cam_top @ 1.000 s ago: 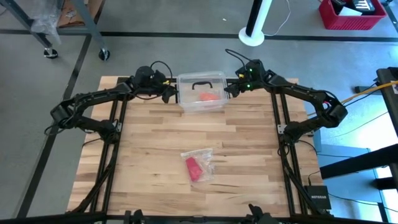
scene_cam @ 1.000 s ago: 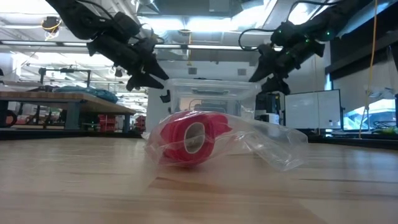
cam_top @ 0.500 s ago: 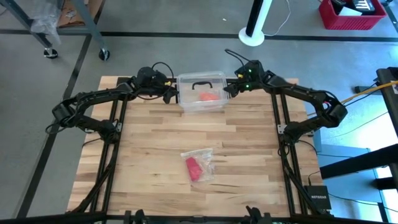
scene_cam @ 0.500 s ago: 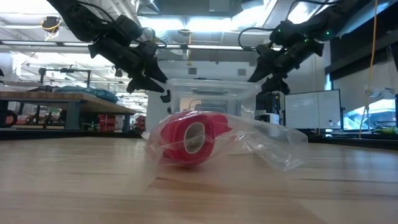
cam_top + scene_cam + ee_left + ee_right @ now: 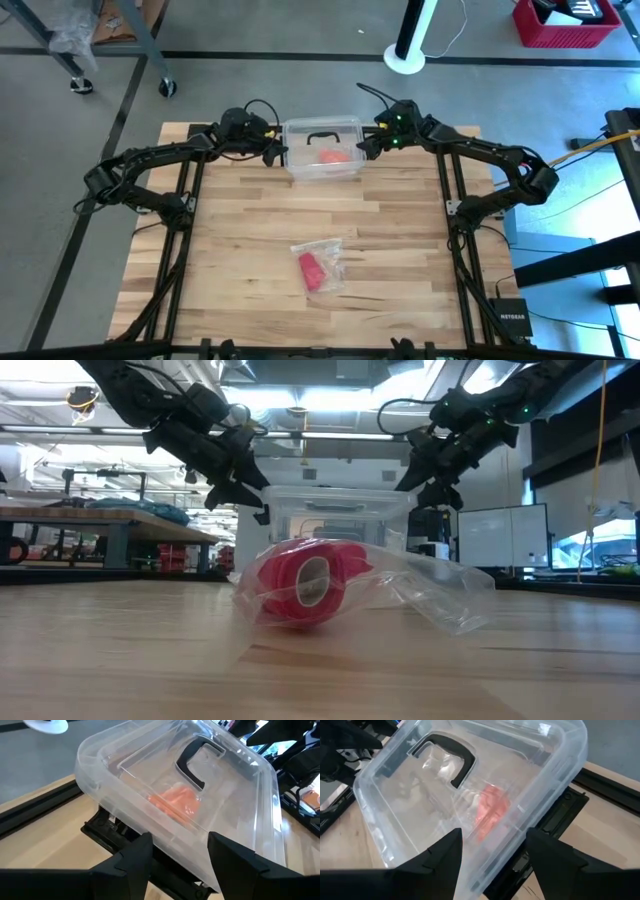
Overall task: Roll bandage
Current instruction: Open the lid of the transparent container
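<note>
Red bandage [image 5: 311,270], rolled, lies inside a clear bag [image 5: 322,262] near the front middle of my wood table [image 5: 240,230], well apart from both arms. At the far edge I have the left gripper [image 5: 274,152] and right gripper [image 5: 366,146] on either side of a clear lidded box [image 5: 322,148] with a black handle [image 5: 196,764]; both sets of jaws stand spread, each straddling a box end, though I cannot tell whether the fingers touch it. An orange-red lump [image 5: 490,812] shows through the lid.
</note>
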